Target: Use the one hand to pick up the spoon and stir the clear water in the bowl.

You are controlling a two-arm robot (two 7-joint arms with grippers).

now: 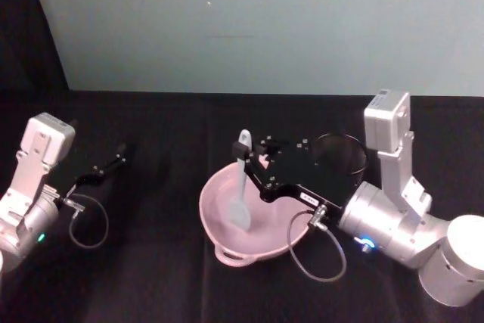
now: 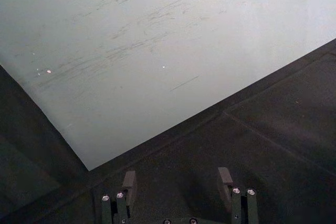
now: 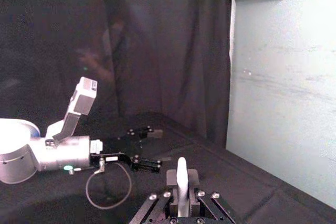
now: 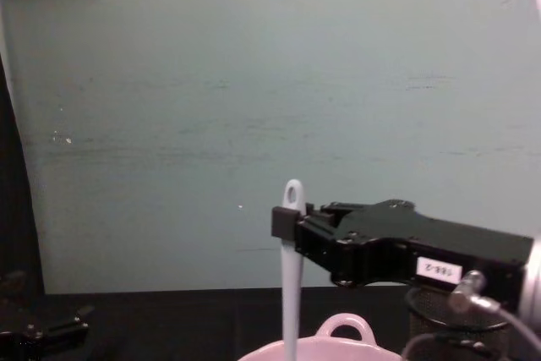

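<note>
Head view centre: our black angular right gripper's (image 1: 250,158) fingers are clamping the slim white plastic spoon (image 1: 242,185) inside the wide pale pink bowl (image 1: 206,203); stirring seemingly remaining, left gripper (image 1: 103,171) idling, fingers released.

In the chest view the lower edge cuts off the scoop of the spoon (image 4: 292,276), below the fingers of the right gripper (image 4: 287,221), and most of the bowl (image 4: 338,351). In the head view the gripper body behind the fingers hides part of the mesh cup (image 1: 349,153). Whether water is in the bowl cannot be told.

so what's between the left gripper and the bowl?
Just bare black cloth between the left gripper and the bowl, as the head view shows.
</note>
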